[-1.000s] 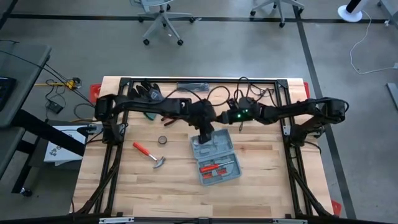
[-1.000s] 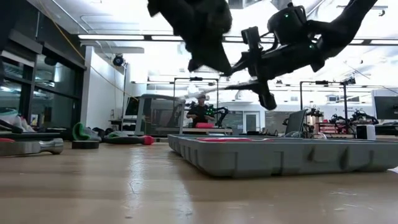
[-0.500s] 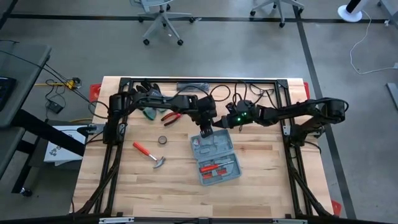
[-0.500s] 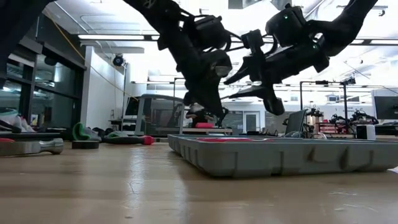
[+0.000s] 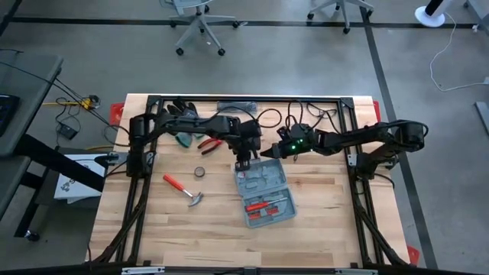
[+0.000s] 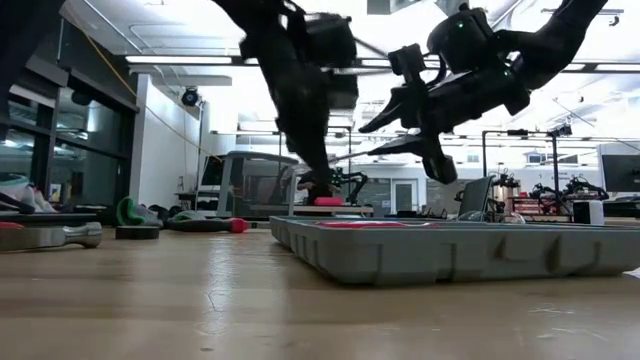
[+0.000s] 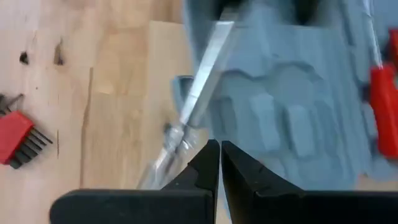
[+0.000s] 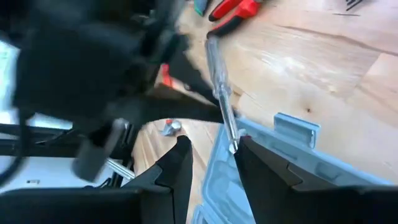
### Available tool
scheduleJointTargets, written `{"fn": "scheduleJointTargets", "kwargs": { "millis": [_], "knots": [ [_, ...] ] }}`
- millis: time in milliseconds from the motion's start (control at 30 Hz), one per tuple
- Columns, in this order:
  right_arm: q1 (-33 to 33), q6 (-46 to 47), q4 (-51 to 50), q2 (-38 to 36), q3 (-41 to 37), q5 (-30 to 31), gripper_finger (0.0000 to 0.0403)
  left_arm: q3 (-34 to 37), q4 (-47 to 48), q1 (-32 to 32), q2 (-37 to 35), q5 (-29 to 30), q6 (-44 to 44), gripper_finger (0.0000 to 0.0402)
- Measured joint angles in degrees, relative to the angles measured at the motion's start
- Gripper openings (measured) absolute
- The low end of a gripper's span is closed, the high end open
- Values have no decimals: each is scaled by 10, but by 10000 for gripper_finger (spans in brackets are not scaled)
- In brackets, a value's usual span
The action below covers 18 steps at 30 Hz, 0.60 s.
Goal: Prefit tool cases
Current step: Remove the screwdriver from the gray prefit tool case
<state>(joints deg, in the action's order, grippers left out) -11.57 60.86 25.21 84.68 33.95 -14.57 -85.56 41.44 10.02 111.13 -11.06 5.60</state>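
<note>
The tool case [image 5: 263, 191] lies open on the table, a blue-grey clamshell with moulded recesses [image 7: 292, 106] and red-handled screwdrivers [image 5: 263, 205] in its near half. My left gripper [image 5: 244, 163] hangs over the case's far left corner, shut and empty, beside a long silvery tool [image 7: 199, 93]. That tool also shows in the right wrist view as a thin rod [image 8: 222, 99]. My right gripper [image 5: 267, 153] hovers open just right of the left one, above the case's far edge, with one end of the silvery tool at its fingers [image 8: 211, 146]. My right gripper holds the silvery tool by one end, at the fingertips. The fingers come in at a shallow slant. The tool sticks out past them, lifted, its free end [image 8: 233, 144] in the air.
On the table left of the case lie a red-handled hammer [image 5: 183, 190], a small tape roll [image 5: 200, 172] and red pliers [image 5: 208, 142]. A red hex-key set [image 7: 15, 134] lies nearby. Dark gloves [image 5: 179, 114] and cables sit along the far edge. Bare wood lies near the front edge.
My left gripper has sunk toward the case's far left corner, empty, tipped to point more steeply down, and shifted a little toward the table's left. It has stayed shut. The case has not moved.
</note>
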Motion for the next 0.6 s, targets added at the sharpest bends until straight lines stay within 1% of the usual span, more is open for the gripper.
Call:
{"fn": "scheduleJointTargets", "kwargs": {
  "millis": [233,367,400,500,600],
  "knots": [
    [0,-9,-17,0,0,2,123,0,6,-11,-80,8,70,12],
    [0,-9,-12,0,0,3,123,0,5,-10,-95,72,73,14],
    [0,-9,-8,0,0,3,123,0,6,-9,-94,77,79,16],
    [0,-8,0,0,0,1,123,0,1,-1,-85,56,88,30],
    [0,-7,10,0,0,-7,123,0,5,5,-71,43,88,58]
  ]
}}
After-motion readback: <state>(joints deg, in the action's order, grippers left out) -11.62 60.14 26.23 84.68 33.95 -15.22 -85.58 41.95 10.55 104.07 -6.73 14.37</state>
